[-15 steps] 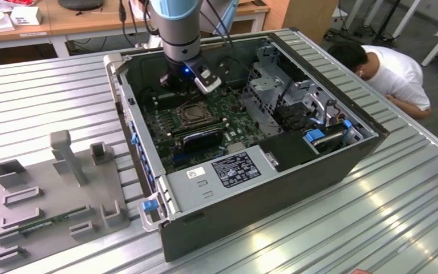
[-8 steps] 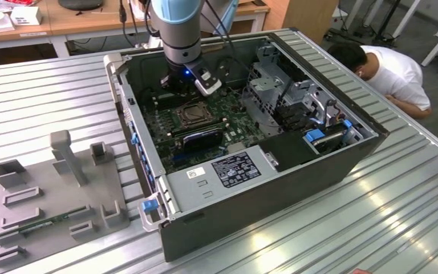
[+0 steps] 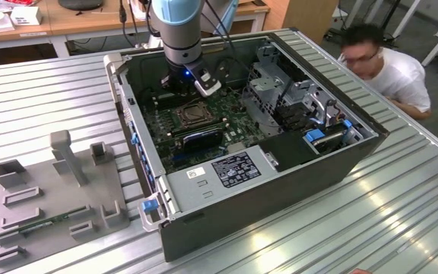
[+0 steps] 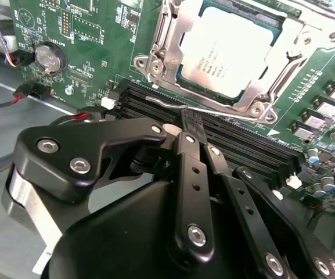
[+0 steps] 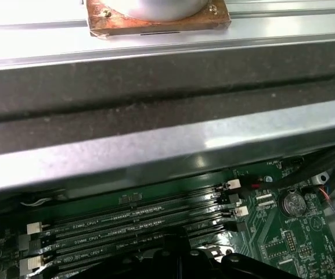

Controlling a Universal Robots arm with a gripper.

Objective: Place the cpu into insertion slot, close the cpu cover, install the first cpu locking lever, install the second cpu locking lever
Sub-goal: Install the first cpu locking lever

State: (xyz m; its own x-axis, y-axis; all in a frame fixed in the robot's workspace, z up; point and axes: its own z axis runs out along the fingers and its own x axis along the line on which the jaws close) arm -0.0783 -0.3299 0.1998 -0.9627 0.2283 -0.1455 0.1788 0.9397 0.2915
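In the second wrist view the cpu (image 4: 228,52) lies flat in the insertion slot (image 4: 155,68), its pale metal top showing through the window of the cpu cover (image 4: 288,36), which is folded down over it. A thin wire locking lever (image 4: 161,102) runs along the socket edge beside the memory slots. My gripper (image 4: 186,119) is shut, its black fingertips pressed together right at this lever and touching it. In the exterior view the gripper (image 3: 187,87) hangs inside the open computer case, just behind the insertion slot (image 3: 192,114).
Long black memory slots (image 5: 138,224) lie between gripper and socket. A coin battery (image 4: 46,58) and red-black cables (image 4: 25,93) sit nearby. The case wall (image 5: 167,116) stands close. A drive cage (image 3: 276,85), a person (image 3: 390,63) and a grey fixture (image 3: 59,188) surround the work.
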